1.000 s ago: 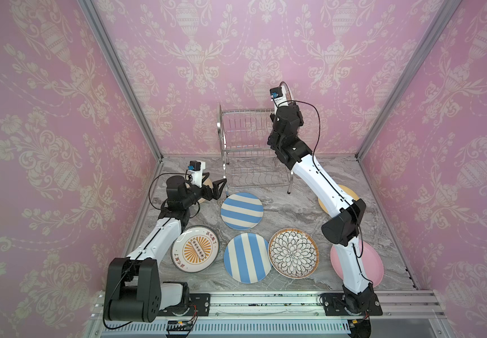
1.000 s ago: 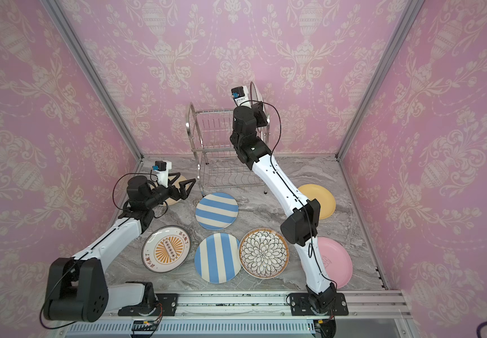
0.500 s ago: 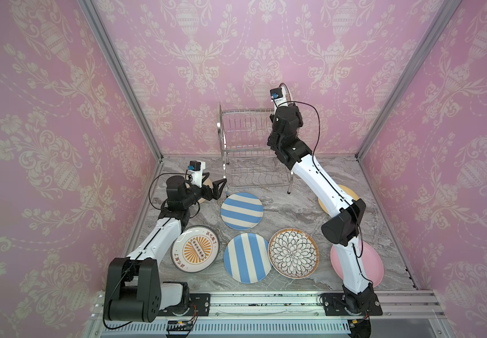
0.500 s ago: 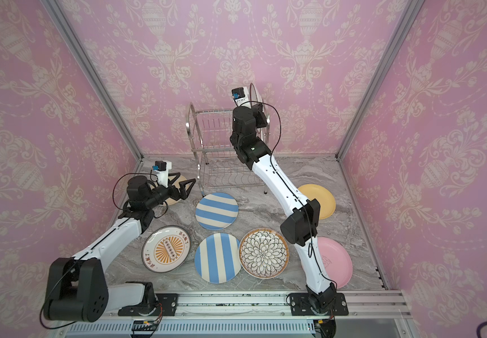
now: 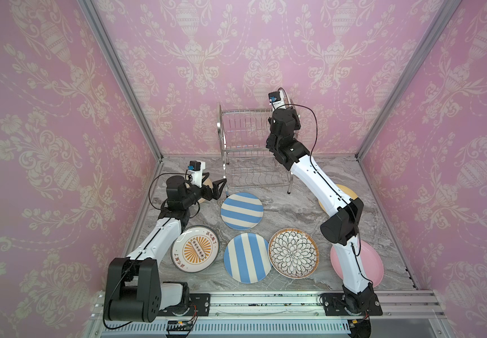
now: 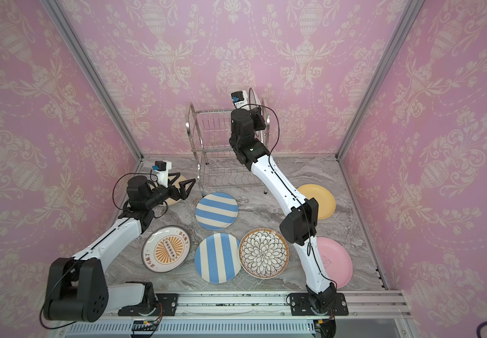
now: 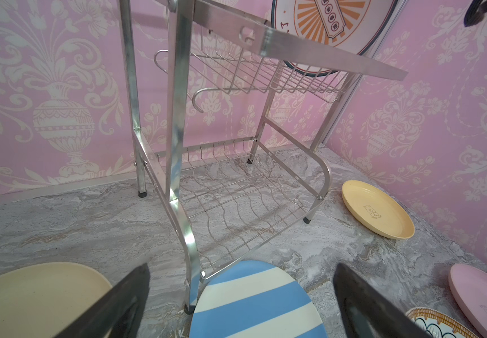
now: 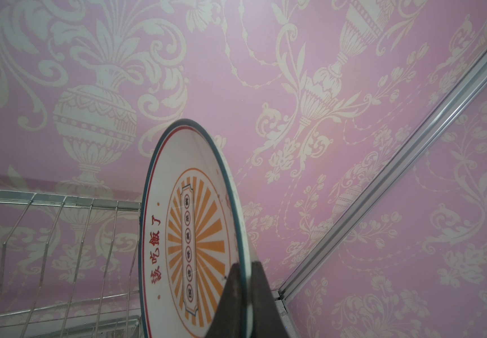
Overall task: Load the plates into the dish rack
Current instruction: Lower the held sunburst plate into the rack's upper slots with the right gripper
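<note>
In the right wrist view, your right gripper [image 8: 247,281] clamped the rim of a sunburst plate [image 8: 195,234] standing on edge, the dish rack's [image 8: 46,234] upper wires just beside it. In the left wrist view, your left gripper [image 7: 242,281] hung spread and empty, a blue-white striped plate [image 7: 251,301] lying flat below between its fingers [image 7: 122,304], a cream plate [image 7: 31,298] under one. In both top views, a second sunburst plate [image 5: 195,248] and a petal-patterned plate [image 5: 293,252] lay flat well below the raised right gripper.
</note>
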### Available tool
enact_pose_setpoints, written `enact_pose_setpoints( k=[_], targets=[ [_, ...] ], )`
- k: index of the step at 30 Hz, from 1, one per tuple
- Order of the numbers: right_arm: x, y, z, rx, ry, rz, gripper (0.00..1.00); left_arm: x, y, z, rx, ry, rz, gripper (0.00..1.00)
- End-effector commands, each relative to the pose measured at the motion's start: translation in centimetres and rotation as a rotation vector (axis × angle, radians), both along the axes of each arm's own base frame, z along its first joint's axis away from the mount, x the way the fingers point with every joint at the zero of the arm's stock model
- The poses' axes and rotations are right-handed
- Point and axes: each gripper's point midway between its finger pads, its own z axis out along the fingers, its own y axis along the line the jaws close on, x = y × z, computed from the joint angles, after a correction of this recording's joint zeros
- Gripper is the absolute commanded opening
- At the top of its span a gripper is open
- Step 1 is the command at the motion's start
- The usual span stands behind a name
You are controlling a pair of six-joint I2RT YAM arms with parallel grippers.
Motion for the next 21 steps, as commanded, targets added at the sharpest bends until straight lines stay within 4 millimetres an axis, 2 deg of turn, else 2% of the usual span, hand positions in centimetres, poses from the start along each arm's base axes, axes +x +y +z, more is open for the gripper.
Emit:
enact_pose_setpoints(
  k=[1,9,13,15,21],
  targets=[
    [0.2,-0.1,0.1,0.035,-0.035,-0.005,0.0,0.2,0.5,0.7,0.013,-0.024,0.009,0.99],
    [0.2,-0.1,-0.5,0.03,-0.017,-0.011,0.02,0.3,0.5,0.7,0.013,-0.023,0.012,0.99],
    [0.0,0.1,-0.1,0.031,-0.024,-0.002,0.08,0.3,0.5,0.8,0.012,-0.025,0.011,0.99],
    [-0.1,0.1,0.2,0.029,-0.029,0.0,0.16,0.3,0.5,1.0,0.013,-0.029,0.011,0.99],
    [-0.1,-0.1,0.6,0.018,-0.031,-0.004,0.18,0.2,0.5,1.1,0.009,-0.032,0.01,0.99]
  ],
)
